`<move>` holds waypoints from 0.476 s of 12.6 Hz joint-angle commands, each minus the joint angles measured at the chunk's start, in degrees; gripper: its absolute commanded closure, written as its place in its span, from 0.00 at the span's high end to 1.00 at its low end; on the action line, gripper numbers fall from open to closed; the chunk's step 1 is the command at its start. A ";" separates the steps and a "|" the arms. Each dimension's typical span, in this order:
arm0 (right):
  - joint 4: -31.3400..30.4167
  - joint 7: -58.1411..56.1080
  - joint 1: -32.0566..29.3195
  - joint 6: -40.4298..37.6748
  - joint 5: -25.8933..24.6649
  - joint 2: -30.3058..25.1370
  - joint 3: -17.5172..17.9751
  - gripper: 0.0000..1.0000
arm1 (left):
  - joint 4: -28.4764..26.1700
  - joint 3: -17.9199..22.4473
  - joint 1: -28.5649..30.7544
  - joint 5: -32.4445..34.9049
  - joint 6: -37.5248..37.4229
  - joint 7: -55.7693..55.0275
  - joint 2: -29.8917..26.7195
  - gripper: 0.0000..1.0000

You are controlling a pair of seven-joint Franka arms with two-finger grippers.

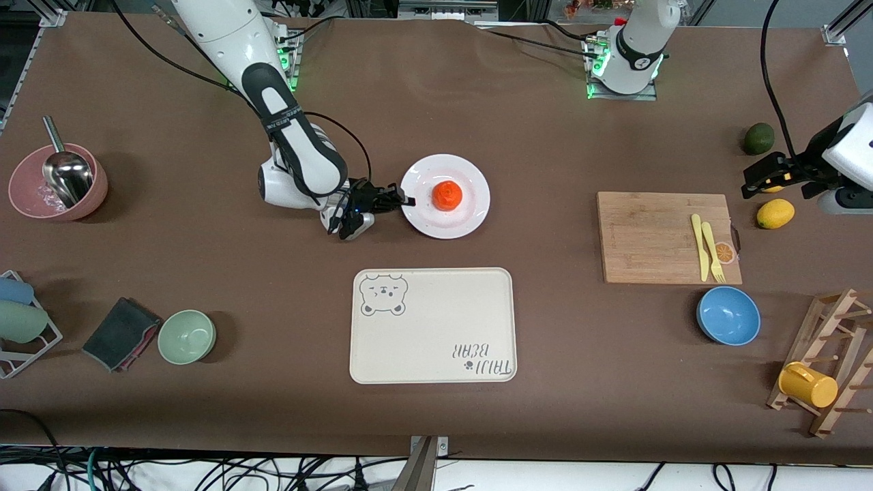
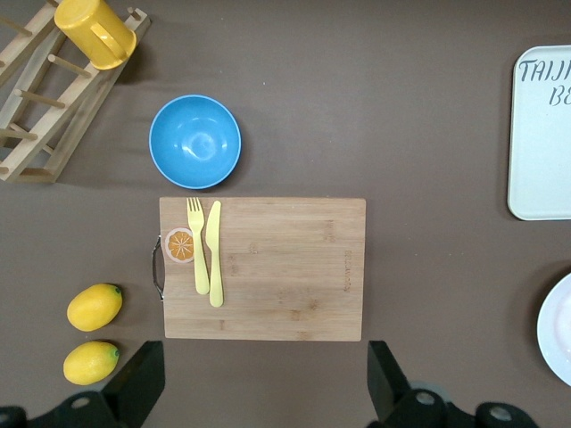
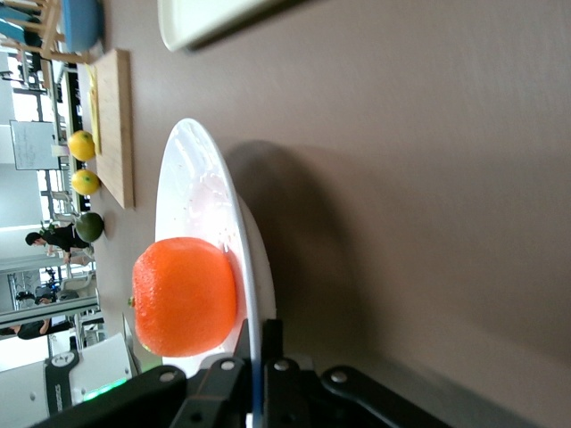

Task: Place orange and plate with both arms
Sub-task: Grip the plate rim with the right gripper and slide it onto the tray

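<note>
The small round bright orange-red orange (image 1: pixel 447 195) is seen resting on the middle of the round glossy white plate (image 1: pixel 470 215), which sits on the brown tabletop (image 1: pixel 545 150) around its centre, farther from the front camera than the cream rectangular bear-print tray (image 1: pixel 432 324). The right gripper (image 1: pixel 401 199) is positioned low at the plate's rim on the side toward the right arm's end of the tabletop; in the right wrist view its black fingers (image 3: pixel 234 370) are shown closed on the rim, one above it and one below, with the orange (image 3: pixel 184 296) just beside them on the plate (image 3: pixel 201 192). The left gripper (image 1: pixel 769 179) is held in the air near the edge at the left arm's end of the tabletop, over two yellow lemons (image 1: pixel 775 213), and its fingers (image 2: pixel 138 379) are spread wide apart with nothing between them. In the left wrist view, a rectangular bamboo cutting board (image 2: pixel 285 267) is shown carrying a pale yellow plastic fork (image 2: pixel 198 251), a matching knife (image 2: pixel 214 254) and a flat orange-slice sticker (image 2: pixel 179 245). A round blue bowl (image 2: pixel 194 142) lies just beside the board, nearer the front camera. A dark green avocado (image 1: pixel 758 138) lies near the lemons.
</note>
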 commanded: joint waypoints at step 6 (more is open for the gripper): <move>23.13 8.97 -1.69 0.14 0.50 9.31 -4.15 0.00 | 0.95 0.06 -0.01 0.58 -0.28 1.15 0.01 1.00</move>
